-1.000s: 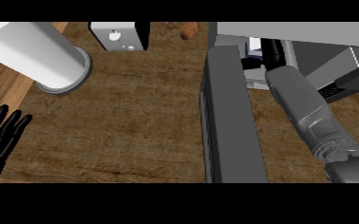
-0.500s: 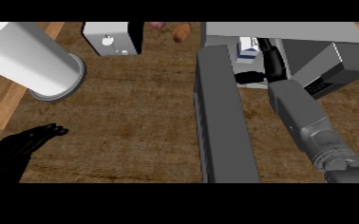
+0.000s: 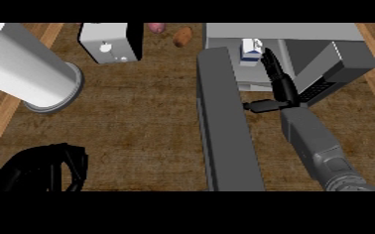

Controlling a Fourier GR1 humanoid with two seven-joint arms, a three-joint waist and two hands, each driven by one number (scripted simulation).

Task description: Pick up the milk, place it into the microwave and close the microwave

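Milk (image 3: 251, 49) in microwave (image 3: 293, 32), right hand (image 3: 284, 90) now straight-fingered beside it — left hand (image 3: 44, 168) curled

- The milk (image 3: 251, 51) is standing in the microwave (image 3: 293, 30), just beside the tip of the right hand (image 3: 282, 91).
- The microwave door (image 3: 223, 129) is hanging open just left of that hand.
- A cylinder (image 3: 36, 77) and a box (image 3: 110, 42) are sitting on the counter (image 3: 147, 114), well apart to its left.
- The left hand (image 3: 44, 171) is resting far left, nearer the robot.

One milk (image 3: 251, 49), one microwave (image 3: 307, 32), two hands (image 3: 42, 171) (image 3: 281, 91) (black).
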